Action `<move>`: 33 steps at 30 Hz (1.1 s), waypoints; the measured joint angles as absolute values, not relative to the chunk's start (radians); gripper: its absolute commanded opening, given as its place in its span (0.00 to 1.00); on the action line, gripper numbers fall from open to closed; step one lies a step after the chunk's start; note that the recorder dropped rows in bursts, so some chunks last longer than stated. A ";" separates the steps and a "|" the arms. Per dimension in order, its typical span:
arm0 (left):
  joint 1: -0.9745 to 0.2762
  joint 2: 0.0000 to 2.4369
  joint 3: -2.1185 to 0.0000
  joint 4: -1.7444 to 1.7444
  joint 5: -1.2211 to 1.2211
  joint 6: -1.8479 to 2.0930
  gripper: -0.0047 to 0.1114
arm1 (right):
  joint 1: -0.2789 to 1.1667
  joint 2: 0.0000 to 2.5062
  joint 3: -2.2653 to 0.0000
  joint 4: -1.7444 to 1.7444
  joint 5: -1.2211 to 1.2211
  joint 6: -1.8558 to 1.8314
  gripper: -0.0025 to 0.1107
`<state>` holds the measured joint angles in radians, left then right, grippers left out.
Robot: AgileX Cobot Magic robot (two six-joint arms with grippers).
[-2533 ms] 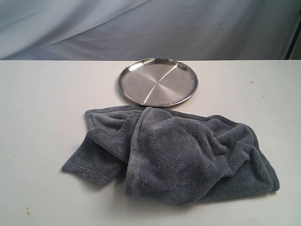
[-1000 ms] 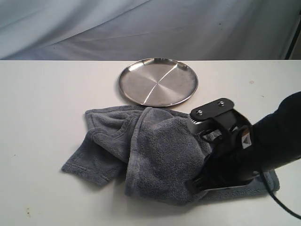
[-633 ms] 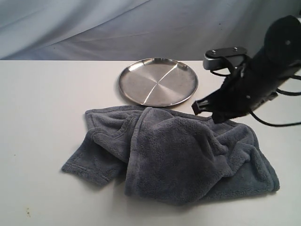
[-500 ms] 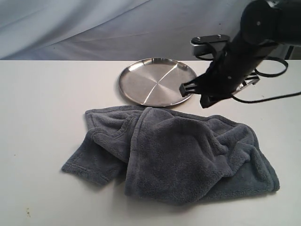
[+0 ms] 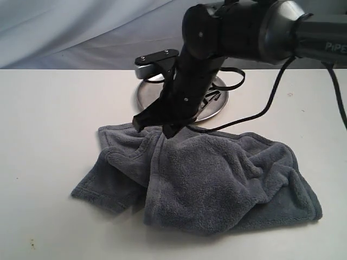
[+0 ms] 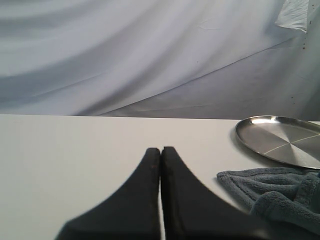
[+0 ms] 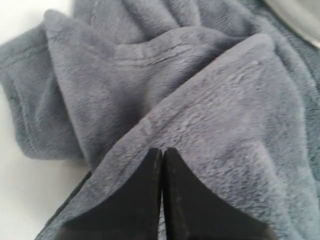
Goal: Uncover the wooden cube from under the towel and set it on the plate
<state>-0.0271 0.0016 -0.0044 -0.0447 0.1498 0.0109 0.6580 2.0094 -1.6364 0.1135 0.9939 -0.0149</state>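
The blue-grey towel lies bunched on the white table, in front of the silver plate. The wooden cube is hidden; no view shows it. My right arm reaches across the plate from the right. Its gripper is shut, with the tips just over the towel's back left fold. In the right wrist view the shut fingertips hover at a fold of the towel with nothing pinched between them. The left gripper is shut over bare table, left of the towel's corner and the plate.
The white table runs back to an edge under a draped grey backdrop. A black cable loops down from the right arm over the plate's right side and the towel's back edge.
The right arm came in at the lower right, moved back past the plate's right side, and now has swung left across the plate to the towel's back left fold. The towel has not shifted.
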 measured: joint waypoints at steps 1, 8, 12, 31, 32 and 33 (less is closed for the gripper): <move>-0.027 0.002 -0.004 -0.045 0.150 0.011 0.05 | 0.673 2.009 -1.636 0.113 1.006 -0.015 0.02; -0.027 0.002 -0.004 -0.045 0.150 0.011 0.05 | 0.822 2.005 -1.625 0.081 1.071 -0.015 0.02; -0.027 0.002 -0.004 -0.045 0.150 0.011 0.05 | 0.879 1.948 -1.527 0.077 1.032 -0.011 0.02; -0.027 0.002 -0.004 -0.045 0.150 0.011 0.05 | 0.674 1.546 -0.913 -0.008 0.813 0.016 0.02; -0.027 0.002 -0.004 -0.045 0.150 0.011 0.05 | 0.646 1.541 -0.912 -0.008 0.809 0.024 0.02; -0.027 0.002 -0.004 -0.045 0.150 0.011 0.05 | 0.605 1.539 -0.912 -0.008 0.805 0.026 0.02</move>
